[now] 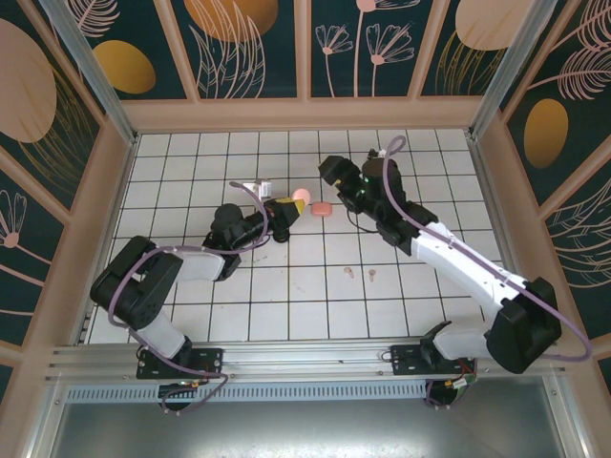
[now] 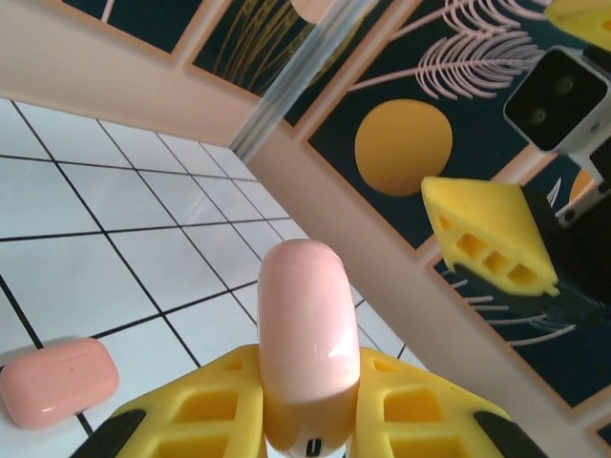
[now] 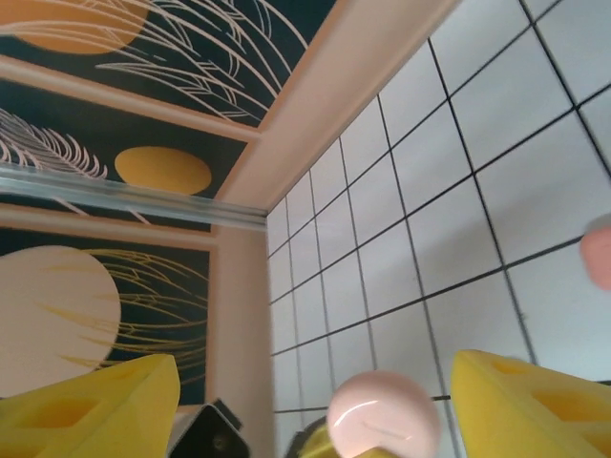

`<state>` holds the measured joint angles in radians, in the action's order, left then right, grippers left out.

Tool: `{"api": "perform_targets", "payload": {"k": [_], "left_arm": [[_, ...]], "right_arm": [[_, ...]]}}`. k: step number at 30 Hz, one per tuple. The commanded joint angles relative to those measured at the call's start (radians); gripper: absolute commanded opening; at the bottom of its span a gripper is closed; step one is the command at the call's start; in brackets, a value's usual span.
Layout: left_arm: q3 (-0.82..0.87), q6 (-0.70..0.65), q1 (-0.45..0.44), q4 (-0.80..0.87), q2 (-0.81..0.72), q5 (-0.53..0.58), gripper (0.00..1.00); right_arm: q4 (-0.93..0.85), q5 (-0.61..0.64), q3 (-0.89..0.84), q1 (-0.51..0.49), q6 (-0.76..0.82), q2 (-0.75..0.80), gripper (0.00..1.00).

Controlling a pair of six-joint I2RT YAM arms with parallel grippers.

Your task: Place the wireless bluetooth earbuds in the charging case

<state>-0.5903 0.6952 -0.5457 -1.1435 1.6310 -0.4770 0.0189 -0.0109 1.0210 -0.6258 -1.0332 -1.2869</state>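
Left hand (image 2: 307, 425) is clamped on an upright pink case (image 2: 307, 324), mid-frame from above. Right hand (image 3: 310, 391) stands apart beside it. Two pink buds (image 1: 348, 273) lie lower right on the counter (image 1: 191, 315).

Looking down from up top: got left gripper (image 1: 289, 210) pinching a pink case (image 1: 303, 199) mid-table, w/ right gripper (image 1: 326, 187) just beside it. Also spotting a 2nd pink case (image 1: 322, 208) flat on the tiles (image 1: 191, 162) right next to that, plus 2 pale pink earbuds (image 1: 348, 273) lying nearer the bases.

loose case (image 1: 322, 208): just right of left gripper (image 1: 294, 204) | earbuds (image 1: 371, 276): before it, apart
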Motion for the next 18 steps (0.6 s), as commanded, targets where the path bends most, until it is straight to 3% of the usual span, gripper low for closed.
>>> {"api": "perform_targets", "payload": {"k": [1,4,7,12,18], "left_arm": [[-0.034,-0.123,0.007,0.168,-0.069,-0.089,0.00],[-0.046,-0.185,0.014,0.263,-0.111,-0.147,0.00],[-0.066,-0.223,0.016,0.337,-0.136,-0.202,0.00],[-0.102,-0.237,0.017,0.388,-0.139,-0.259,0.00],[-0.122,-0.204,0.017,0.360,-0.121,-0.303,0.00]], "right_arm": [[-0.007,-0.099,-0.067,0.039,0.342,0.048,0.74],[0.025,-0.236,-0.113,0.055,0.581,0.096,0.74],[0.032,-0.320,-0.163,0.064,0.724,0.132,0.74],[0.055,-0.431,-0.210,0.074,0.792,0.133,0.74],[0.098,-0.458,-0.217,0.074,0.777,0.089,0.71]]}}
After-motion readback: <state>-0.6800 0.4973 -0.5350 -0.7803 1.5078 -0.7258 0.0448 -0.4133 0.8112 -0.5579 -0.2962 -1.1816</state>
